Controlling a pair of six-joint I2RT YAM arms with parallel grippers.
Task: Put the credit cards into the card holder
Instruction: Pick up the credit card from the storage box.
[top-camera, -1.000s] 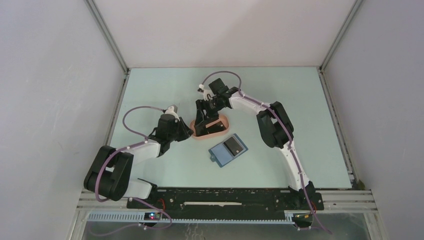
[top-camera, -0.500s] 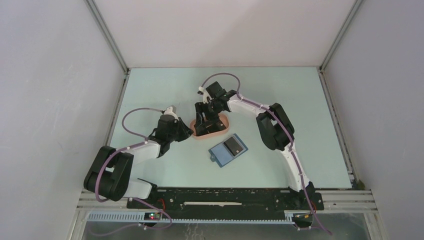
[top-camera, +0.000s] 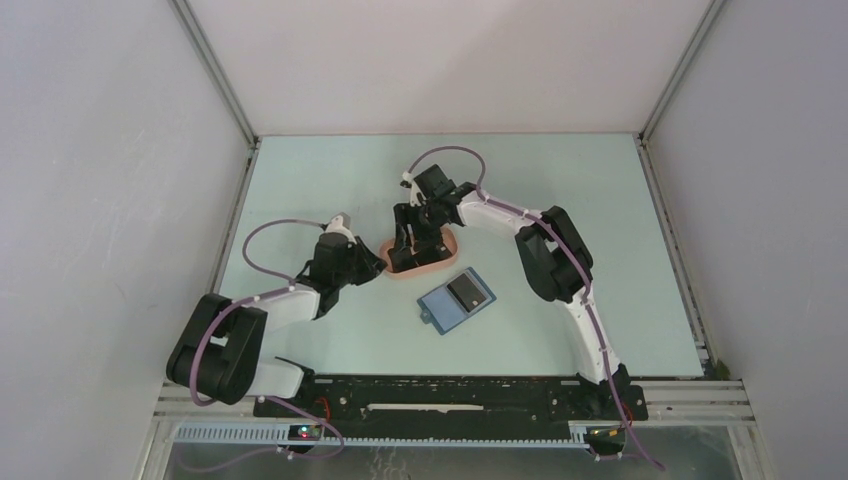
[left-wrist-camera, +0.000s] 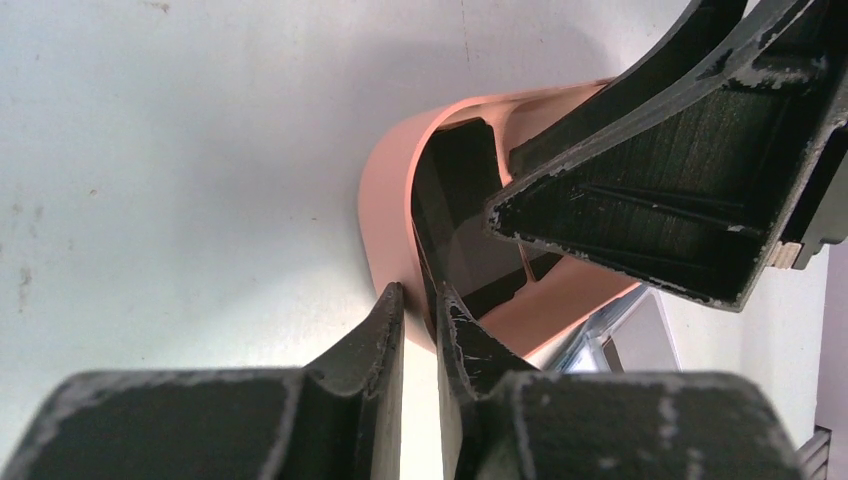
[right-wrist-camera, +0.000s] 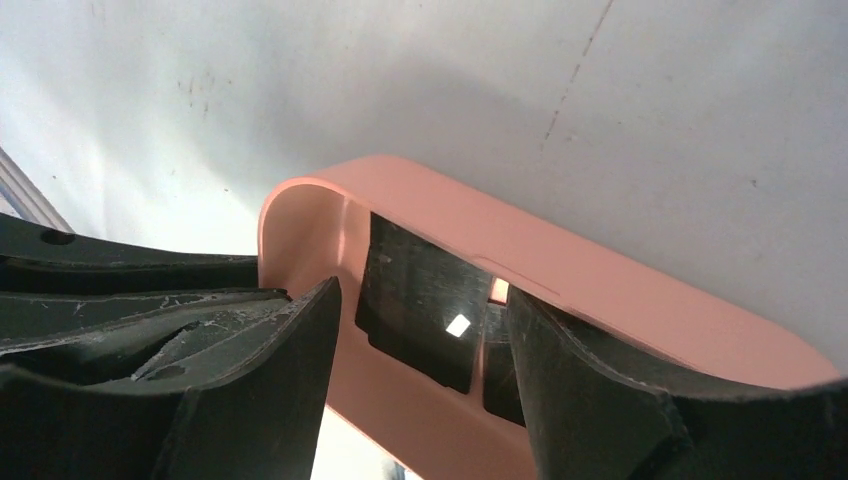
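Note:
Black credit cards (right-wrist-camera: 425, 300) lie in a pink oval tray (right-wrist-camera: 620, 290), also seen in the left wrist view (left-wrist-camera: 455, 225). No tan-orange card shows clearly. My right gripper (right-wrist-camera: 423, 293) is open and reaches down into the tray, one finger on each side of the black card, not closed on it. My left gripper (left-wrist-camera: 420, 297) is shut on the tray's left rim (left-wrist-camera: 385, 200). The blue card holder (top-camera: 457, 300) lies open on the table just front-right of the tray (top-camera: 445, 258), with a black card in it showing. Both grippers (top-camera: 375, 263) (top-camera: 412, 240) meet at the tray.
Grey walls and metal rails (top-camera: 215, 80) enclose the pale green table (top-camera: 600, 230). The right arm's fingers (left-wrist-camera: 650, 190) hang over the tray in the left wrist view. The card holder's edge (left-wrist-camera: 625, 335) shows beyond the tray.
My right gripper has shifted slightly and sunk a little lower into the tray. The left gripper, tray and card holder have not moved.

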